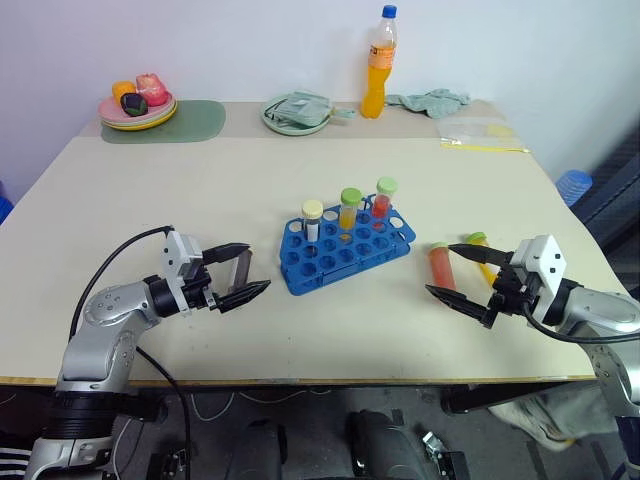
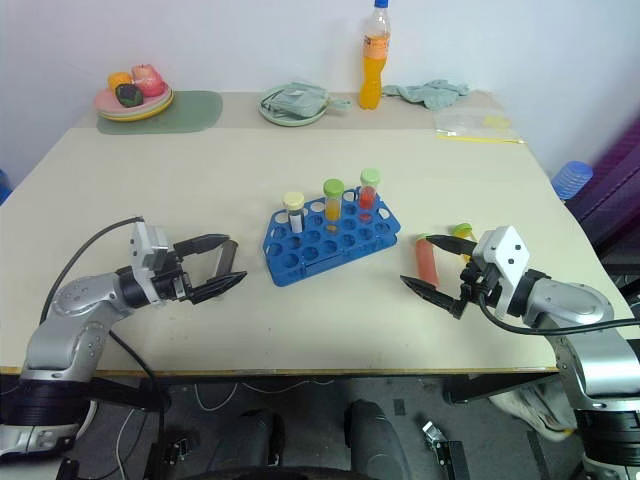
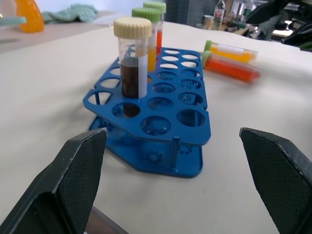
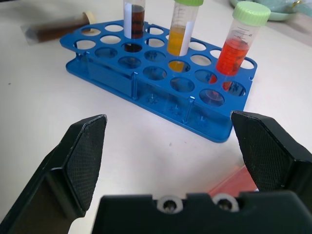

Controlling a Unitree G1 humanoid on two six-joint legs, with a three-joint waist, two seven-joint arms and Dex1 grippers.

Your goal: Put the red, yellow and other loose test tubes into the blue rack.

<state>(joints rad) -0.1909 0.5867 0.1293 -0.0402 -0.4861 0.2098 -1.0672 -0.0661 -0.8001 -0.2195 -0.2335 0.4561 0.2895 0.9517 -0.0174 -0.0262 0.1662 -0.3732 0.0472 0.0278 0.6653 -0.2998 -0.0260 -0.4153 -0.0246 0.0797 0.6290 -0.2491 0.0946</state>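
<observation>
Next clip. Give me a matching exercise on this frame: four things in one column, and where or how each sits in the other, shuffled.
Things:
1. orange bottle
2. cream-capped tube
3. red-orange loose tube
4. left gripper

Places or states:
a. lying on the table by the right gripper
b. open, empty
c. upright at the table's far edge
d. standing in the blue rack

Pairs: 1-c, 2-d, 3-a, 4-b

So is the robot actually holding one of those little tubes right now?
No. Both the left gripper and right gripper are open and empty, hovering over the table.
</observation>
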